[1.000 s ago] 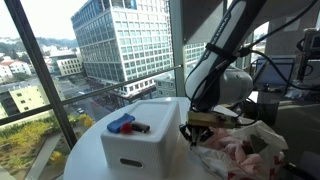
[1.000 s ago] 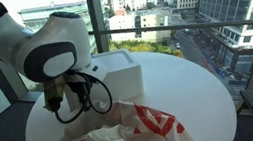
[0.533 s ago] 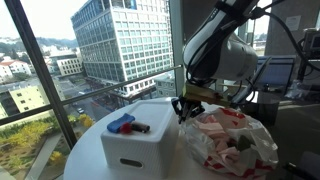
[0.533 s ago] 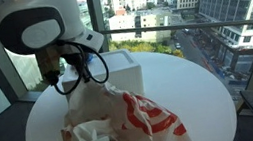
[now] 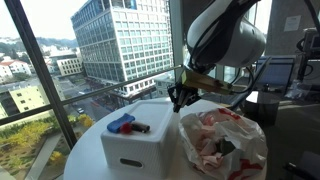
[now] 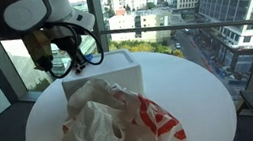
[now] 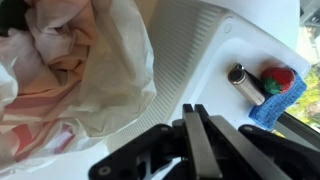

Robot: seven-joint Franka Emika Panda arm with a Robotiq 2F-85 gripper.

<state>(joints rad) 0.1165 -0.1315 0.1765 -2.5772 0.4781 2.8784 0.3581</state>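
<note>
My gripper (image 5: 177,103) hangs above the round white table (image 6: 199,80), between a white box (image 5: 140,145) and a crumpled white-and-red plastic bag (image 5: 220,145). In the wrist view its fingers (image 7: 190,108) are pressed together over the ribbed box lid (image 7: 200,50), and I see nothing between them. The bag (image 7: 70,60) lies just to their left. On the box lie a blue cloth-like item with a red piece (image 7: 278,90) and a dark cylinder (image 7: 245,82). An exterior view shows the gripper (image 6: 45,67) above the edge of the box and beside the bag.
Floor-to-ceiling windows surround the table, with window frames close behind it. A desk with a monitor (image 5: 275,70) stands behind the arm. The arm's cables (image 6: 78,52) hang by the wrist.
My gripper has risen and moved toward the box. The bag, a low heap a second ago, now stands bunched up and taller on the table.
</note>
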